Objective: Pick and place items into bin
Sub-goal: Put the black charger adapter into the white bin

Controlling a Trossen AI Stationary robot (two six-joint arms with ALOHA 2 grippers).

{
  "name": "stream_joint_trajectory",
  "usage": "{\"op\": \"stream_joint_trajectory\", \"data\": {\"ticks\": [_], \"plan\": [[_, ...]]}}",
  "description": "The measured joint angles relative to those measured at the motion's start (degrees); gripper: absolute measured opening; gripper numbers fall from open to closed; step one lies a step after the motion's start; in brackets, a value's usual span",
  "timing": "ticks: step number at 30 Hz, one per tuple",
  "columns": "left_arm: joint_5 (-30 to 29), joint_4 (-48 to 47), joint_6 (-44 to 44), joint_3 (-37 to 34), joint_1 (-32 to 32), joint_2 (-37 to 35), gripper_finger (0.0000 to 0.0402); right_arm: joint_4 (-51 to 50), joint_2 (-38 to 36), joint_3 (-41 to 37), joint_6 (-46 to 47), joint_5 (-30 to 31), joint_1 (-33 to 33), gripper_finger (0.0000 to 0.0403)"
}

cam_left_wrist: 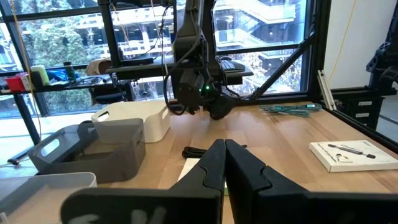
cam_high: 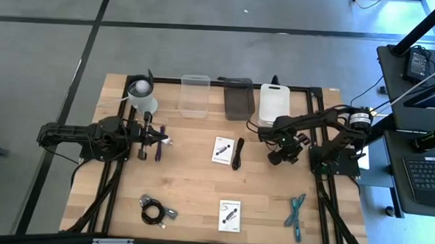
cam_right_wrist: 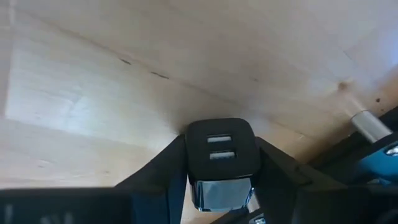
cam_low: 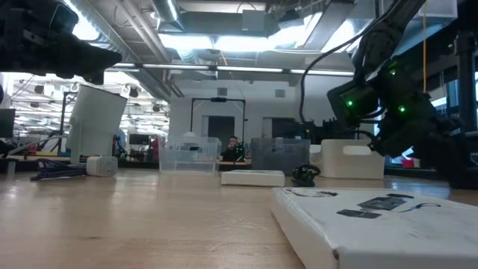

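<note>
Right hand point(cam_high: 281, 154), seen from above: hanging over the bare surface point(cam_high: 200, 184) just in front of the white bin point(cam_high: 273, 102), with the grey bin point(cam_high: 238, 99) and clear bin point(cam_high: 194, 95) alongside. Cannot tell the load from up here. Left hand point(cam_high: 160, 139) waiting at its own side. Still lying out: two white cards point(cam_high: 224, 149), black bundled cable, cable coil point(cam_high: 153, 210), teal tool point(cam_high: 296, 210).

Low view: confirms the height missing from above, with the right hand just above the surface. Hides the grasp.

Left wrist view: own fingers point(cam_left_wrist: 208, 168) pressed together on nothing. Shows the open mouth of the white bin and its near wall, standing between the right hand and the drop.

Right wrist view: settles the load, a black charger block point(cam_right_wrist: 221, 155) clenched by its smooth sides, ports facing the camera, only wood below and no bin in sight.

Likely trouble: slipping from those slick sides mid-carry; letting go early and landing on wood; clipping the near wall by travelling too low.
</note>
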Motion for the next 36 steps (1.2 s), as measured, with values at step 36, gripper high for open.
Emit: {"op": "stream_joint_trajectory", "data": {"ticks": [36], "plan": [[0.00, 0.02, 0.00, 0.00, 0.00, 0.00, 0.0004, -0.80, 6.10, 36.73, -29.44, 8.53, -30.75, 0.0146]]}}
